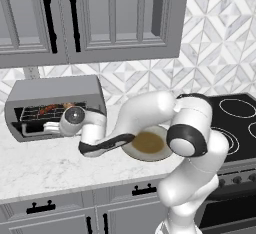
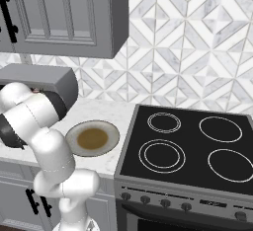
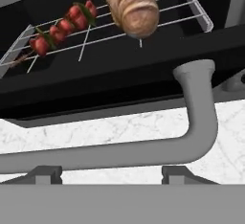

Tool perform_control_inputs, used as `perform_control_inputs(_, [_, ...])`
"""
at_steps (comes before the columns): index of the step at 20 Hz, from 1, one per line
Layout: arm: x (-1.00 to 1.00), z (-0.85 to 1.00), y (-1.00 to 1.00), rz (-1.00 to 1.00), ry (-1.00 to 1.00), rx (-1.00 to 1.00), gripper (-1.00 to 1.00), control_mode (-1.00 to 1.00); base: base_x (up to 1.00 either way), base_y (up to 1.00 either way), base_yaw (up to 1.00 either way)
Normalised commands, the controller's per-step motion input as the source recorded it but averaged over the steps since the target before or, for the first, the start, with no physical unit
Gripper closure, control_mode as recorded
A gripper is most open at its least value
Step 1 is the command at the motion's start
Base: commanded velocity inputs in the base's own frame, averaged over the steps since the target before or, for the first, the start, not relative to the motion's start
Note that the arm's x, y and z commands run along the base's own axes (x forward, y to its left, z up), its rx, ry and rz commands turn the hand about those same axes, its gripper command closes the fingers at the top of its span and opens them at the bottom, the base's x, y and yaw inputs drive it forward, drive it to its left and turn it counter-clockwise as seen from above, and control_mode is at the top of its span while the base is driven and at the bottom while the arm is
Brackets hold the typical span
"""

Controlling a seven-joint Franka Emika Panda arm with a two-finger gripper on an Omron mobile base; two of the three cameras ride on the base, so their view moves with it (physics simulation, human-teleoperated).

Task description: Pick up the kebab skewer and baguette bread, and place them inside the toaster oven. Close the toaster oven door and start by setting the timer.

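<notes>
Kebab skewer (image 3: 62,27) and baguette bread (image 3: 132,6) lie on the toaster oven (image 1: 55,90) rack. Gripper (image 3: 110,173) hovers at the door handle (image 3: 143,151); its opening can't be judged.

I see a red-and-green kebab skewer (image 3: 62,27), a tan scored baguette bread (image 3: 132,6), a grey toaster oven (image 1: 55,89) and a white marbled counter (image 1: 35,165).
</notes>
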Motion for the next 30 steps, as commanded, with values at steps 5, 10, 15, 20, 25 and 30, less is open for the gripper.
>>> perform_control_inputs(5, [0.41, 0.32, -0.05, 0.00, 0.00, 0.00, -1.00, -1.00, 0.00, 0.00, 0.00])
perform_control_inputs(10, [0.24, 0.10, 0.00, 0.00, 0.00, 0.00, -1.00, -1.00, 0.00, 0.00, 0.00])
perform_control_inputs(15, [0.34, 0.00, 0.00, 0.00, 0.00, 0.01, -1.00, -1.00, 0.00, 0.00, 0.00])
perform_control_inputs(20, [0.45, 0.00, 0.00, 0.00, 0.00, 0.00, -1.00, -1.00, 0.00, 0.00, 0.00])
perform_control_inputs(25, [0.41, 0.00, 0.00, 0.00, 0.00, 0.00, -1.00, -1.00, 0.00, 0.00, 0.00])
perform_control_inputs(30, [0.35, -0.01, 0.00, 0.00, 0.00, 0.00, -1.00, -1.00, 0.00, 0.00, 0.00])
